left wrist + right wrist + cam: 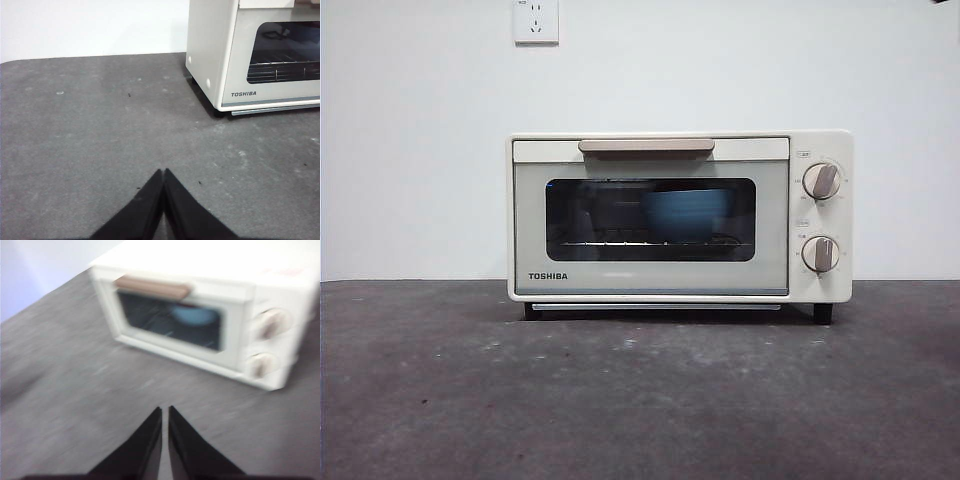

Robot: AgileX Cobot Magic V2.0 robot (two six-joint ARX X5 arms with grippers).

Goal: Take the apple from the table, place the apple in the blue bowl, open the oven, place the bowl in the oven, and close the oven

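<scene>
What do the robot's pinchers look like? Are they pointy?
Yes. Each gripper has two plain black jaws, wide at the base and narrowing to a sharp tip. The left gripper and right gripper look alike. No cables or markings show.

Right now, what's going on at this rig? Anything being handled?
Nothing is being held. The oven sits on the table with its door closed, and the blue bowl shows through the glass on the wire rack inside. The apple can't be made out from here. The left gripper and the right gripper are both shut, empty, and hang above bare table in front of the oven. The right wrist view is blurred. Judging from how things lie, the task looks essentially done.
</scene>
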